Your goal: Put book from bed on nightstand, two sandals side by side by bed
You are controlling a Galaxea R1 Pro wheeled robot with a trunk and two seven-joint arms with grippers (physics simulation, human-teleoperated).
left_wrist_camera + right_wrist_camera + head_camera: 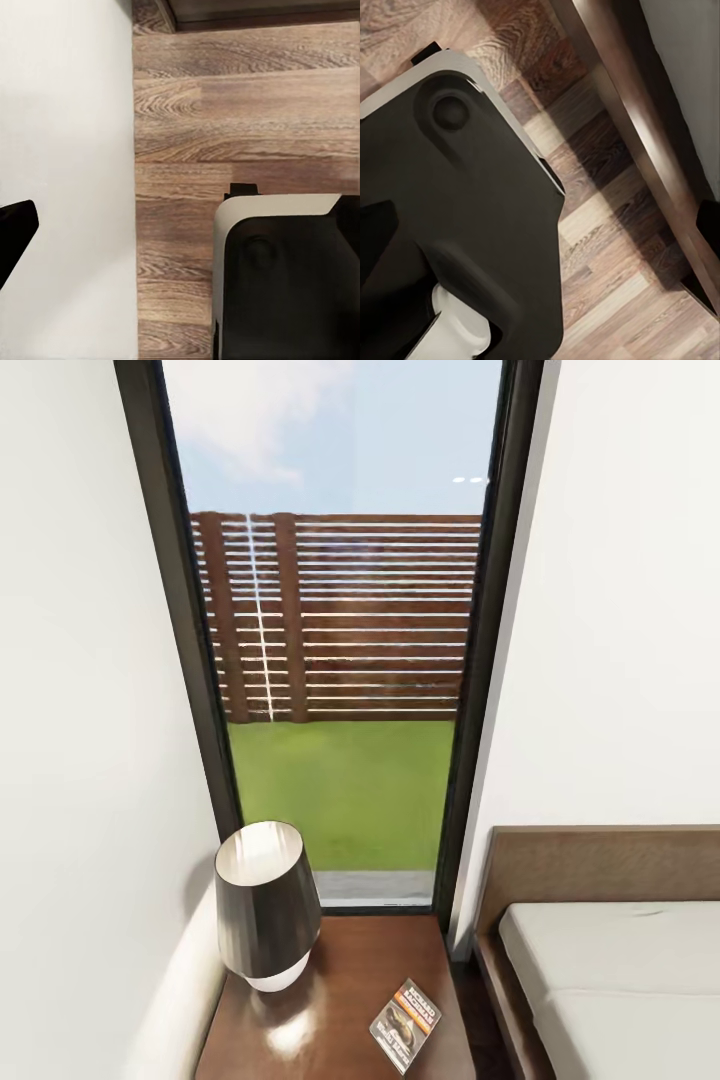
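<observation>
In the head view the book [405,1024], dark with an orange band, lies flat on the glossy dark-brown nightstand [340,960], near its front right corner. To the right of the nightstand stands the bed [620,980], with its pale mattress and brown headboard [600,865]. The sandals are out of view. My left gripper [180,236] hangs over the wood floor beside a white wall, one dark fingertip [13,231] at the frame's edge and nothing between the fingers. My right gripper [544,225] hangs empty over the floor by the bed's dark frame [630,112].
A dark-shaded table lamp [265,905] stands on the nightstand's left half. Behind it a tall dark-framed window [340,660] shows grass and a slatted fence. White walls [80,710] close in on the left. My own black and white base [289,277] sits under both wrists.
</observation>
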